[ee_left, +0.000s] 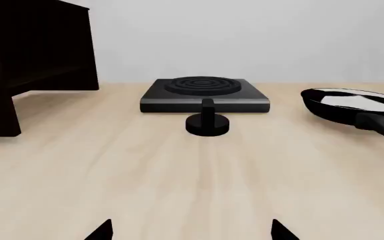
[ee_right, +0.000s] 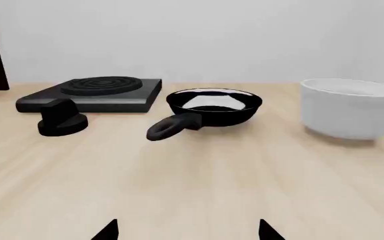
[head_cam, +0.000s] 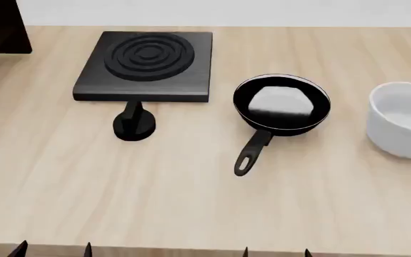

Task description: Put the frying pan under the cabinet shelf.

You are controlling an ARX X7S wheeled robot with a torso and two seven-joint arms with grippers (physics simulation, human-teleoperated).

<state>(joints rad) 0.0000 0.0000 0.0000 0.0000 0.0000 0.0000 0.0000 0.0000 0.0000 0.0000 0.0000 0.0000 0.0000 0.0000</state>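
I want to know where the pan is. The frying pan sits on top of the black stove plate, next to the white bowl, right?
Not quite. The frying pan sits on the wooden table, beside the stove plate, not on it. It is next to the white bowl. The head view shows this.

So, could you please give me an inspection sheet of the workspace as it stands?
Surface: pale wooden table.
Job's things: frying pan upright, handle toward the robot; cabinet shelf at far left, apart from the pan.
Clutter: stove plate, black knob before it, white bowl right of the pan.
Grippers: left gripper and right gripper open, holding nothing.
Cables: nothing seen.
Surroundings: plain pale wall.
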